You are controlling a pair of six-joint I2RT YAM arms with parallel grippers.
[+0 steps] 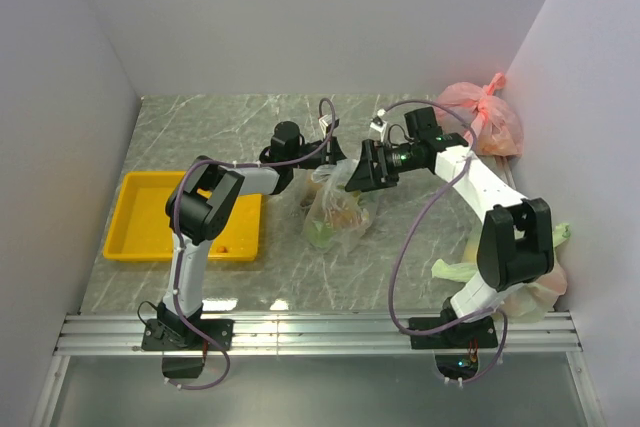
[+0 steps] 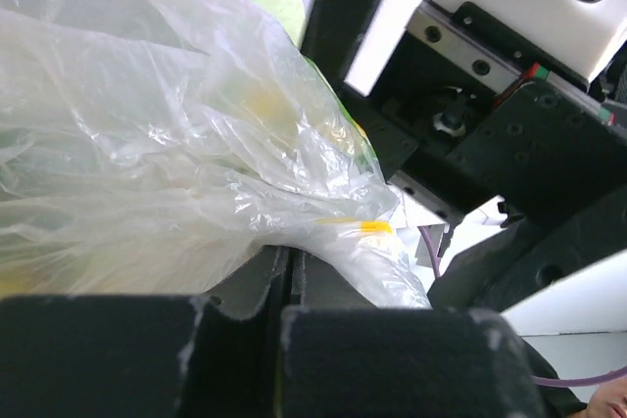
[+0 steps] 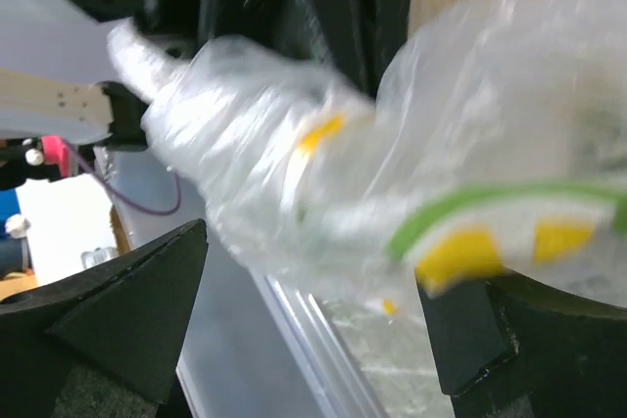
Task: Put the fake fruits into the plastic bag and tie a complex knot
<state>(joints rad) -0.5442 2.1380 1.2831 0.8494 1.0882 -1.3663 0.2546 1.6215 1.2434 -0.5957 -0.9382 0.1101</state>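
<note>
Plastic bag sits centre frame on the desk. Fake fruits are inside; orange and green show through the film. Left hand is at the bag's top, jaws closed with a strand of film pinched between them. Right hand is just right of it, fingers wide apart; film runs between them, blurred, not clamped. Yellow tray is left of the bag, pink bag upper right.

Marbled table: yellow tray left, plastic bag centre, pink bag far right, green bags near right.
</note>
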